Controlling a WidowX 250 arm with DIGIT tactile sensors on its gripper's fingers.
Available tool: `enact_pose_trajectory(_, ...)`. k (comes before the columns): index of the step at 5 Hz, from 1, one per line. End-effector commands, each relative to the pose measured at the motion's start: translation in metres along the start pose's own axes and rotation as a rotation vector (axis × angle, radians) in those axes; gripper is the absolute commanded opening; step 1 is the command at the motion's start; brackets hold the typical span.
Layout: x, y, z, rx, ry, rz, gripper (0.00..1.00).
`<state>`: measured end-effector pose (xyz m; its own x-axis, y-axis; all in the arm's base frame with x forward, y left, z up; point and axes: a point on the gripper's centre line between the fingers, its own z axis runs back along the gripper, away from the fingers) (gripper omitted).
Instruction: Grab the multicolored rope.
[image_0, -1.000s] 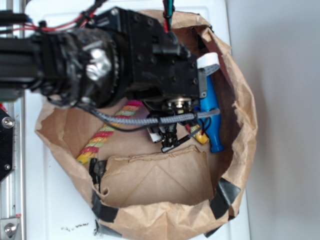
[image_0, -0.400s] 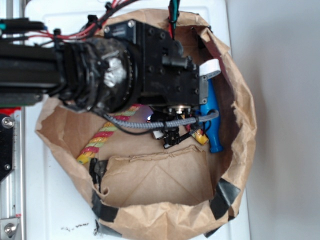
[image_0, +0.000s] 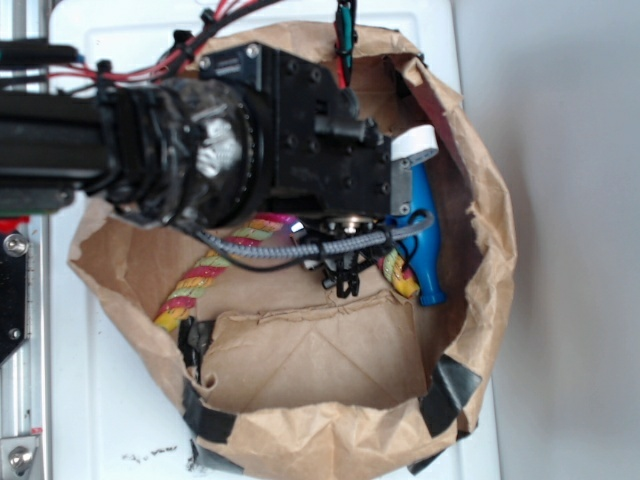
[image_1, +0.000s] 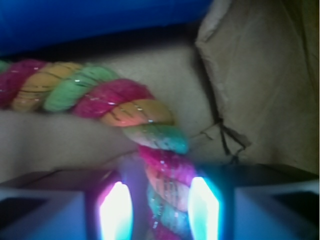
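Note:
The multicolored rope (image_0: 200, 275), a thick twist of red, yellow and pale green strands, lies across the floor of a brown paper bag (image_0: 492, 230). Its middle is hidden under the black wrist, and one yellow end (image_0: 403, 280) shows beside the blue bottle. My gripper (image_0: 345, 280) points down into the bag over the rope's right part. In the wrist view the rope (image_1: 120, 100) curves down and runs between the two glowing pads of my gripper (image_1: 160, 205), pressed against the right pad (image_1: 202, 207). The jaws stand narrow around it.
A blue bottle-shaped toy (image_0: 425, 250) lies right of the gripper and fills the top of the wrist view (image_1: 100, 20). A folded paper flap (image_0: 320, 350) sits just in front. A grey braided cable (image_0: 300, 252) loops under the wrist. Bag walls surround everything.
The fingers have drawn closer together around the rope. The wrist has shifted slightly toward the bag's near side, and the rope's visible left part sits a little differently.

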<state>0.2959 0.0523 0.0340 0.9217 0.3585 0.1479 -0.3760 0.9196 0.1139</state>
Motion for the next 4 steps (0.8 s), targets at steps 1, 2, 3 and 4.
enact_pose_trajectory(1, 0.013, 0.003, 0.023, -0.038, -0.053, 0.035, 0.00)
enact_pose_trajectory(2, 0.011, 0.012, 0.048, -0.098, -0.030, 0.034, 0.00)
enact_pose_trajectory(3, -0.002, 0.026, 0.088, -0.159, -0.020, 0.017, 0.00)
enact_pose_trajectory(4, -0.008, 0.024, 0.122, -0.096, -0.027, 0.060, 0.00)
